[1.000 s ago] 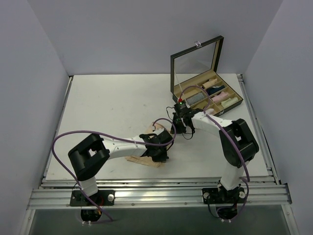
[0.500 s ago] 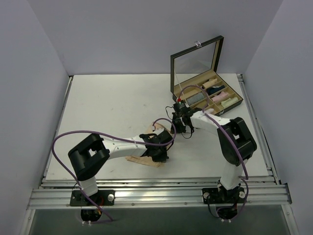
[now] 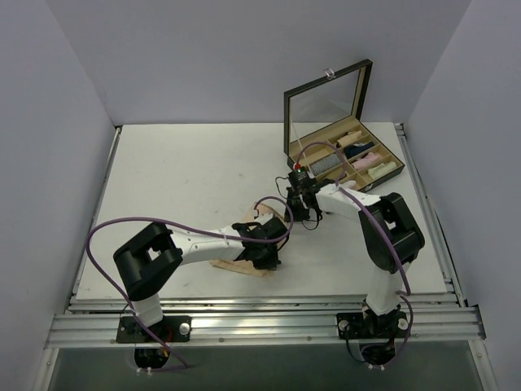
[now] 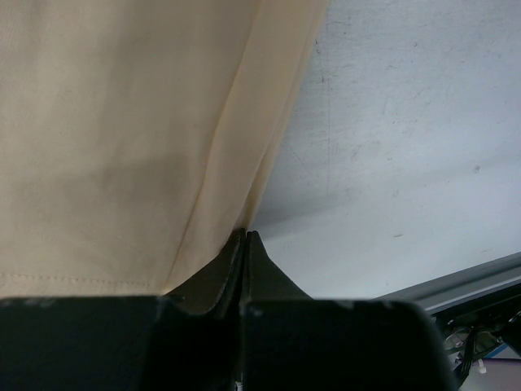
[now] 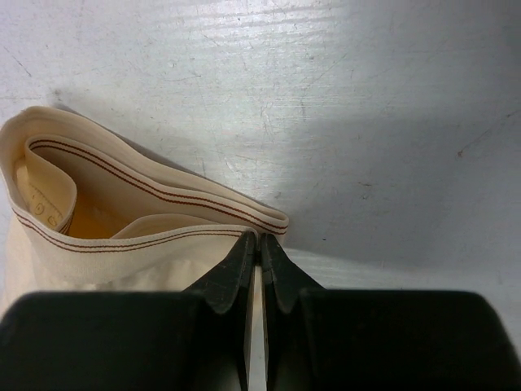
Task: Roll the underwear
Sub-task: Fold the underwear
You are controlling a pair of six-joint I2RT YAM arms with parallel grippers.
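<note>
The underwear (image 3: 232,264) is a pale peach-beige cloth lying on the white table, mostly hidden under my left wrist in the top view. My left gripper (image 3: 265,254) is shut on its edge. In the left wrist view the cloth (image 4: 122,122) fills the upper left, and the left gripper (image 4: 245,235) pinches its side fold. My right gripper (image 3: 299,213) is at the far end of the cloth. The right wrist view shows the red-striped waistband (image 5: 155,191) looping open, with the right gripper (image 5: 260,238) shut on its corner.
A dark box (image 3: 342,181) with a raised glass lid (image 3: 326,102) stands at the back right, with several cloth rolls (image 3: 366,160) in its compartments. The table's near edge and metal rail (image 3: 260,324) run just in front of the left gripper.
The right gripper has crept slightly left with the waistband corner. The near edge of the cloth by the left gripper looks about the same. Both grips are unchanged.
</note>
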